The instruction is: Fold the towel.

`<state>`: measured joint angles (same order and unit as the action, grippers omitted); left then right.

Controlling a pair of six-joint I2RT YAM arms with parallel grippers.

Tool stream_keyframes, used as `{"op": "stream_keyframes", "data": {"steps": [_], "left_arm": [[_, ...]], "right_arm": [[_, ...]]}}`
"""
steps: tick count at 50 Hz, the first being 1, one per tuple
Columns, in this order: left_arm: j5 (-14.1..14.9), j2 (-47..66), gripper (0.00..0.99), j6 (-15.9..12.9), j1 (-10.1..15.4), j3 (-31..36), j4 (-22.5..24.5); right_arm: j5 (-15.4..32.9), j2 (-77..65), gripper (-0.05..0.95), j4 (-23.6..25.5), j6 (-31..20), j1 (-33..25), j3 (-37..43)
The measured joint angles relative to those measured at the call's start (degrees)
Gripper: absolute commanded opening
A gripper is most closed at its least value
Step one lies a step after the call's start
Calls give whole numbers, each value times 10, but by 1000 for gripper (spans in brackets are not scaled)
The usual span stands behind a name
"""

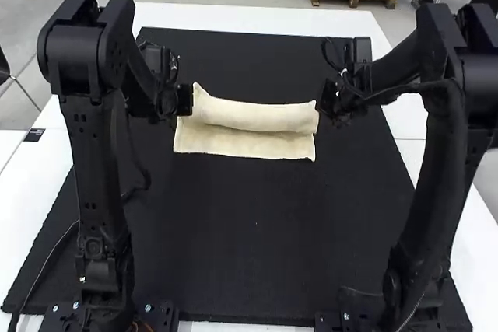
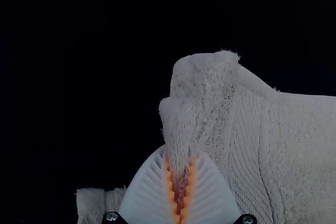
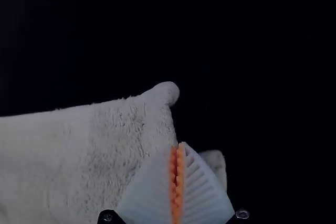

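While the left gripper [image 1: 189, 102] is located at 1 end of the towel [image 1: 261, 117], the right gripper [image 1: 324, 106] is located at the opposite end. The towel spans the area between the 2 grippers, on the black mat [image 1: 249, 223]. The mat covers much of the white table [image 1: 233, 18], extending past each gripper on the far side and on the side toward the arm bases.

The towel is partly folded. Its thicker, rounded section runs from the left gripper to the right gripper. A flatter strip shows along the side nearer the arm bases. A small peak of cloth stands just beyond the left gripper's tips.

In the left wrist view, the left gripper [image 2: 180, 157] is clamped on the towel. A gathered portion of the cloth edge is pinched between its 2 orange pads [image 2: 170, 187], and loose cloth bulges ahead of the tips.

In the right wrist view, the right gripper [image 3: 179, 146] is closed, with its 2 pads [image 3: 180, 182] together at the towel's side edge. Whether cloth is caught between them cannot be determined. A rounded corner projects ahead of the tips; another part of the towel shows beside 1 finger.
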<state>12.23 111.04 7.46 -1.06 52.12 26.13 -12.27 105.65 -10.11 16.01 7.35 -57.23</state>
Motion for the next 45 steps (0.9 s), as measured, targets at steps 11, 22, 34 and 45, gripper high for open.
{"op": "stream_keyframes", "data": {"steps": [11, 22, 34, 45], "left_arm": [[0, 0, 30, -12, 0, -24, 6], [2, 0, 31, -20, 0, -51, 16], [2, -19, 30, -23, 0, -78, 27], [2, -23, 31, -28, 0, -95, 28]], "right_arm": [[-4, -2, -2, -15, -7, -1, 43], [-4, -13, -2, -26, -9, -1, 70], [-4, -17, -2, -38, -11, -1, 85], [-4, -17, -2, -49, -11, 8, 102]]}}
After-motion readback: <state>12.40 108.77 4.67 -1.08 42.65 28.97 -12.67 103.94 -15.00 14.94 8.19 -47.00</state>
